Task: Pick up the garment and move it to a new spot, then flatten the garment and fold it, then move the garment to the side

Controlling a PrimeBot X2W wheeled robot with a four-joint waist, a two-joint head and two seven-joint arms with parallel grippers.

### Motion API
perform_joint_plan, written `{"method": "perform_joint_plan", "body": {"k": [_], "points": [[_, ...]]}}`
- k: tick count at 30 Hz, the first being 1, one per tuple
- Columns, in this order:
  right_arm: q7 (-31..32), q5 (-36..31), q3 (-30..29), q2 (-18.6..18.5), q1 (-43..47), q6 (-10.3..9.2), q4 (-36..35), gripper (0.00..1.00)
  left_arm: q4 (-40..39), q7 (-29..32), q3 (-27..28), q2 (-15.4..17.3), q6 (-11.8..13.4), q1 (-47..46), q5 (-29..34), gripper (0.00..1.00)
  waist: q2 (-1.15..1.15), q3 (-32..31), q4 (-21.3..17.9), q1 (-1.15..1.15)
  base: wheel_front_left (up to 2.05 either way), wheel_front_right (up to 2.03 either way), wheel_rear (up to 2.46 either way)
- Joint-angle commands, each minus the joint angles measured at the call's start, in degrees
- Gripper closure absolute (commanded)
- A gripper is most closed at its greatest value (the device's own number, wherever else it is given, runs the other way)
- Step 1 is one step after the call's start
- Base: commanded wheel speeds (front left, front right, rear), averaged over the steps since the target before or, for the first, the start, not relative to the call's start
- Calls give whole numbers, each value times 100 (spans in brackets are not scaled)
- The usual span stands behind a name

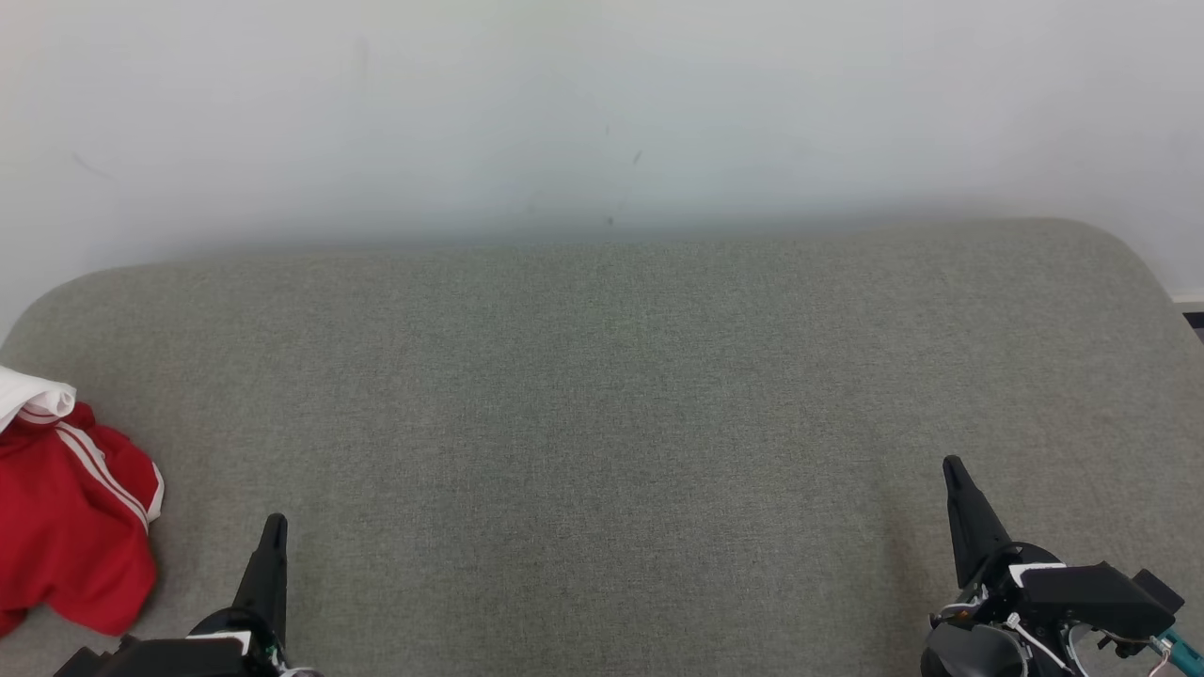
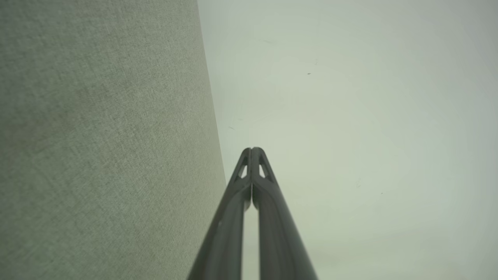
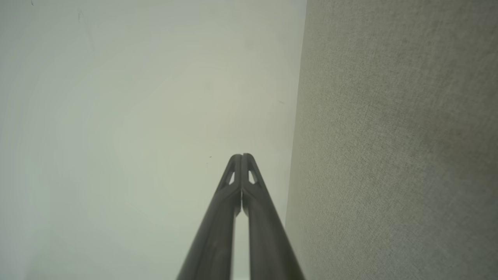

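One red garment (image 1: 73, 527) with white stripes lies crumpled at the far left edge of the grey bench (image 1: 602, 395), apparently awaiting pickup. Just right of it, the left pincer (image 1: 274, 523) is closed and empty, its fingers pointing forward well above the fabric. Well to the right, the right pincer (image 1: 953, 464) matches that pose, also closed on nothing.

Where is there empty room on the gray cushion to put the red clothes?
The whole middle of the cushion is bare, from the wall down between the left claw and right claw. Only the left edge is crowded, with the red clothes and a white cloth.
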Motion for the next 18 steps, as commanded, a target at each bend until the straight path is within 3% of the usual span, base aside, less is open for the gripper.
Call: {"method": "perform_joint_plan", "body": {"k": [1, 18], "points": [[17, 8, 1, 1, 62, 5, -11, 100, -20, 4, 17, 24, -5, -23, -24, 100, 0, 0, 0, 0, 0, 0, 0], [17, 8, 1, 1, 62, 5, -11, 100, -20, 4, 17, 24, -4, -23, -24, 100, 0, 0, 0, 0, 0, 0, 0]]}}
